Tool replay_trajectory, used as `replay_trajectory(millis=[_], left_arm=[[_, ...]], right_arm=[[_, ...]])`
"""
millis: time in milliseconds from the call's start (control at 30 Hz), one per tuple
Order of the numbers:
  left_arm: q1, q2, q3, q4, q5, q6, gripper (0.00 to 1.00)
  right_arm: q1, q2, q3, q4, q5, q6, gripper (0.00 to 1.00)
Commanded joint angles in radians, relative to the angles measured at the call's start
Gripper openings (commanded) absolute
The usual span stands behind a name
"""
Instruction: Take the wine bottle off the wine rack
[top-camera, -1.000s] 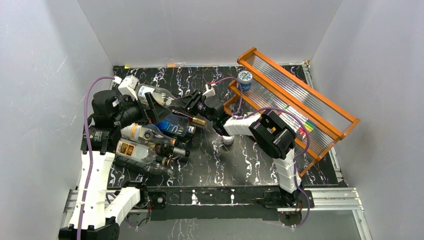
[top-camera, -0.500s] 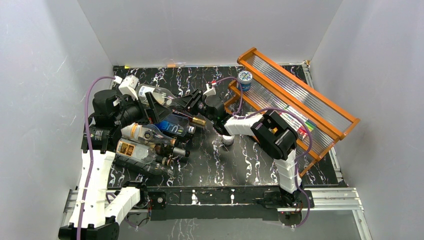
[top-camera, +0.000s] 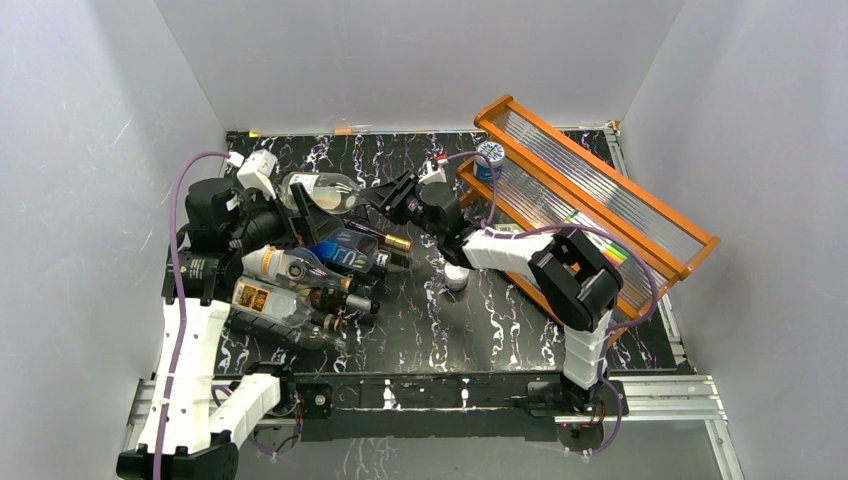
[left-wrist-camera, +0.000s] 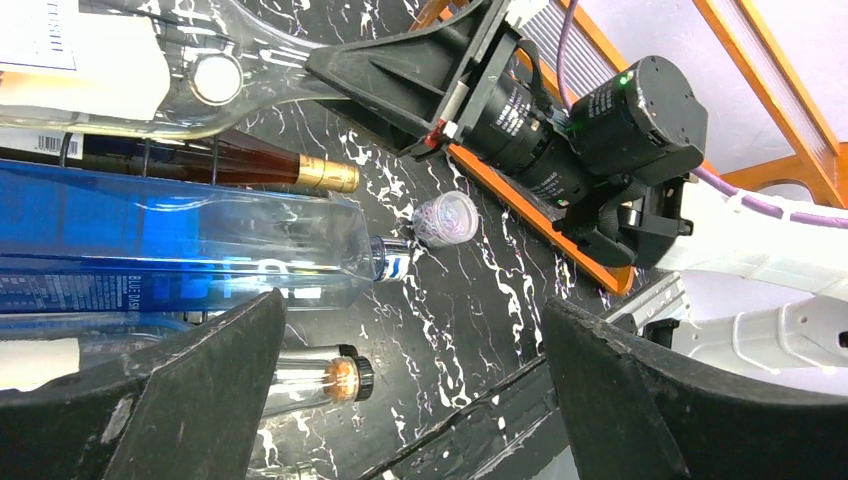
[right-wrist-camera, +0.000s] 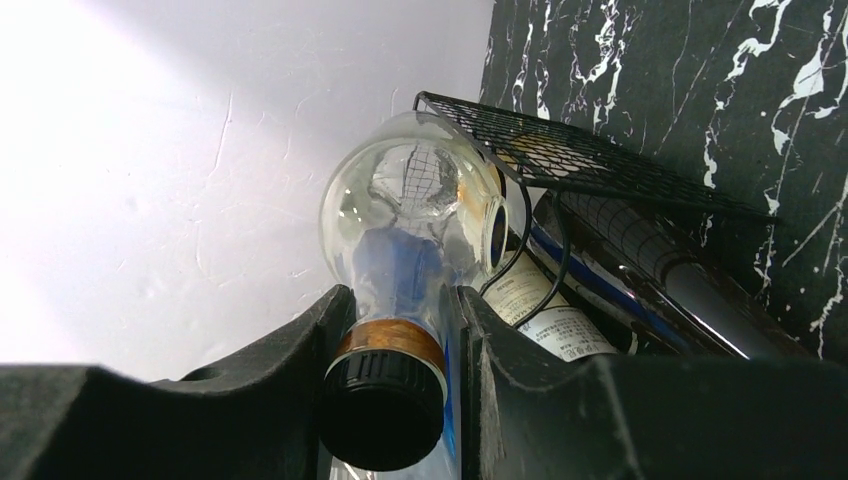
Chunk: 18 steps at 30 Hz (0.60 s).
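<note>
**Item:** wine bottle (right-wrist-camera: 410, 215), clear glass with a bulbous shoulder, an amber band and a black screw cap at the neck.
**Location:** at the far end of the wine rack (right-wrist-camera: 600, 165), a low frame of thin black wire with a fine mesh panel. The neck points toward the table's middle. Whether the glass rests on the wire cannot be told.
**Held by:** right gripper (right-wrist-camera: 395, 345), matte black fingers clamped on the neck just behind the cap.
**Left gripper** (left-wrist-camera: 415, 315): fingers spread wide above the rack, gripping nothing.
**Also racked:**
- blue glass bottle (left-wrist-camera: 180, 250), flat-sided
- dark amber bottle (left-wrist-camera: 250, 172), gold foil top
- cork-stoppered neck (left-wrist-camera: 325, 378)

**Table** (top-camera: 480, 330): black with white marble veining; a small lidded jar stands on it.
**View notes:**
- Only the right wrist view shows the band, cap and mesh.
- Only the left wrist view shows the wine bottle's white label close up.
- Only the overhead view shows the whole orange wood shelf (top-camera: 600, 205) with its ribbed clear panels
</note>
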Motion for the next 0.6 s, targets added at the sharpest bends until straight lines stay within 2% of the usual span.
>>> replay_trajectory(millis=[0, 167, 567], left_arm=[[-0.004, -0.001, 0.044, -0.007, 0.000, 0.003, 0.98], [-0.004, 0.004, 0.052, -0.007, -0.009, 0.001, 0.98], [-0.004, 0.018, 0.081, -0.008, -0.046, -0.009, 0.98]], right_arm=[[-0.009, -0.124, 0.008, 0.107, 0.016, 0.024, 0.00], [-0.012, -0.150, 0.009, 0.073, 0.014, -0.038, 0.00], [-0.013, -0.210, 0.269, -0.372, 0.052, -0.329, 0.00]])
